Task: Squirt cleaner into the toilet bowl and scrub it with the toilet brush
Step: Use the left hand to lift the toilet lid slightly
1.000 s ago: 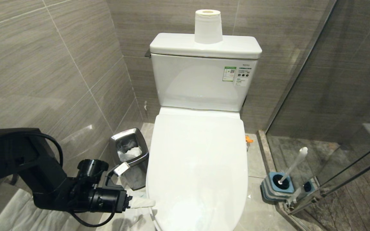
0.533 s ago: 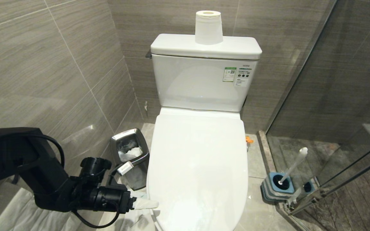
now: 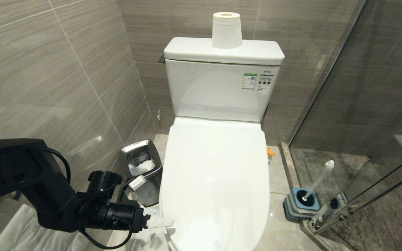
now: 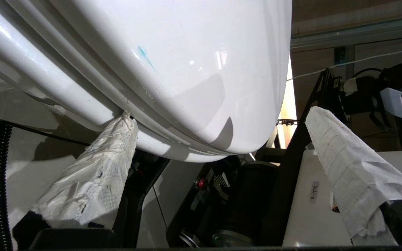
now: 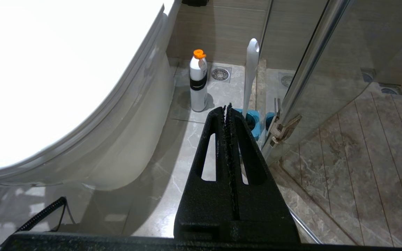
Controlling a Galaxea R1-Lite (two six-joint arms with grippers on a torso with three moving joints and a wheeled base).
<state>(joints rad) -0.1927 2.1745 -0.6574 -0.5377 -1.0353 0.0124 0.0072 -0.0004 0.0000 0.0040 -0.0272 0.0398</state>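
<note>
The toilet bowl (image 3: 215,181) has its white lid down, so the basin is hidden. My left gripper (image 3: 162,222) is low at the front-left of the toilet and open wide. Its paper-wrapped fingers (image 4: 117,139) straddle the lid's front edge, one tip touching the seam under the lid (image 4: 187,69). A thin teal streak (image 4: 143,55) marks the lid. The toilet brush (image 3: 321,178) stands in its blue holder (image 3: 302,202) on the floor to the right. A white bottle with an orange cap (image 5: 198,83) stands beside the toilet. My right gripper (image 5: 226,108) is shut and empty, pointing at the brush (image 5: 251,69).
A steel waste bin (image 3: 141,167) stands between the toilet and the tiled left wall, just behind my left arm. A toilet paper roll (image 3: 226,29) sits on the tank. The glass shower door (image 3: 361,139) closes off the right side. White sheeting (image 3: 30,230) lies on the floor at left.
My left gripper has edged right, bringing its fingertip up to the toilet's front-left edge. The right arm has not moved.
</note>
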